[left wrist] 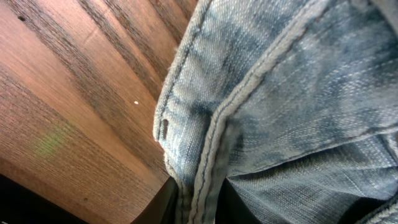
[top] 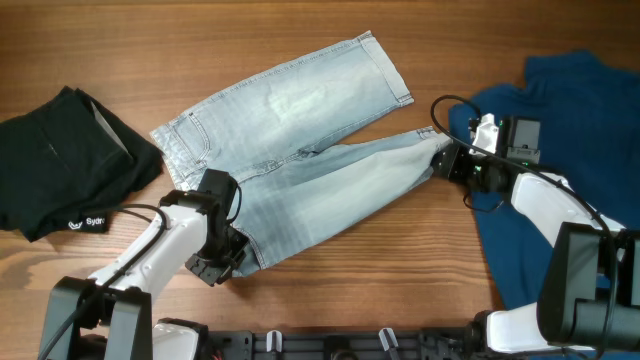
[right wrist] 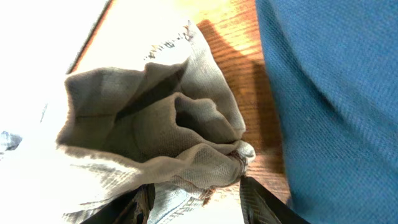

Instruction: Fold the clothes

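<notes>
The pale blue jeans (top: 290,150) lie spread on the table, waist at the left and two legs running to the right. My left gripper (top: 232,258) is part open around the jeans' waistband corner, whose seam (left wrist: 208,180) sits between the fingers. My right gripper (top: 443,160) is closing on the hem of the nearer leg (right wrist: 205,168), bunched between its fingers. The black garment with white lettering (top: 70,160) lies at the far left. The dark-blue garment (top: 560,150) lies at the right, also in the right wrist view (right wrist: 336,93).
The wooden table (top: 400,270) shows in front of the jeans and at the back left. The right arm's body (top: 560,215) lies over the dark-blue garment. A black rail (top: 330,345) runs along the table's near edge.
</notes>
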{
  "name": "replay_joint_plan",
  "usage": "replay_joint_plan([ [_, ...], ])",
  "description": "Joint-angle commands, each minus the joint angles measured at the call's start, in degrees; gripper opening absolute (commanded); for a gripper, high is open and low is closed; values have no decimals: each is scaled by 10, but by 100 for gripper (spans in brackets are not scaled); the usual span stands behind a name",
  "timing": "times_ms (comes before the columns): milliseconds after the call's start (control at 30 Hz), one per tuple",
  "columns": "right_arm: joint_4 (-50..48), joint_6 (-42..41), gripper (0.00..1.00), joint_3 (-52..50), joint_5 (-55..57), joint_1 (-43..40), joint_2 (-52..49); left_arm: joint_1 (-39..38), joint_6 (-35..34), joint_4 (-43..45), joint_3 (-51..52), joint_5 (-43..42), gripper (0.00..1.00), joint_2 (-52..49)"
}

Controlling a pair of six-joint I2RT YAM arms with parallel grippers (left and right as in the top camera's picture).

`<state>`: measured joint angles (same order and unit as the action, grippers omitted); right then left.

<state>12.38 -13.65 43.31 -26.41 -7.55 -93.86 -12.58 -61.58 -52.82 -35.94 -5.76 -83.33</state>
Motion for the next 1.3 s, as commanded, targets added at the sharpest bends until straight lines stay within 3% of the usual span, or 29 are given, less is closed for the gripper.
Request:
replay_joint_plan([
  [0,-11,-15,45,-15,15,-2,-6,5,10,-7,14,18,18,2],
  [100,-14,-15,43,-19,55,-2,-24,5,12,-7,14,16,18,2],
  [267,-60,-16,46,-19,13,-2,-81,5,12,-8,14,10,18,2],
  [367,-40,-16,18,-18,4,-2,-76,5,12,-8,14,8,18,2],
  [467,21,-30,4,-7,2,-2,-38,5,14,-9,14,4,17,2],
  [700,284,-39,4,90,73,-2,145,5,43,-84,-23,-11,12,26],
  [833,339,-39,4,137,76,-2,189,22,59,-125,-53,-10,9,87],
  [1067,270,-64,4,157,-10,-2,191,107,59,-148,-62,-8,7,208],
  [1267,102,-137,4,157,-57,20,141,174,87,-19,-80,-8,4,246],
])
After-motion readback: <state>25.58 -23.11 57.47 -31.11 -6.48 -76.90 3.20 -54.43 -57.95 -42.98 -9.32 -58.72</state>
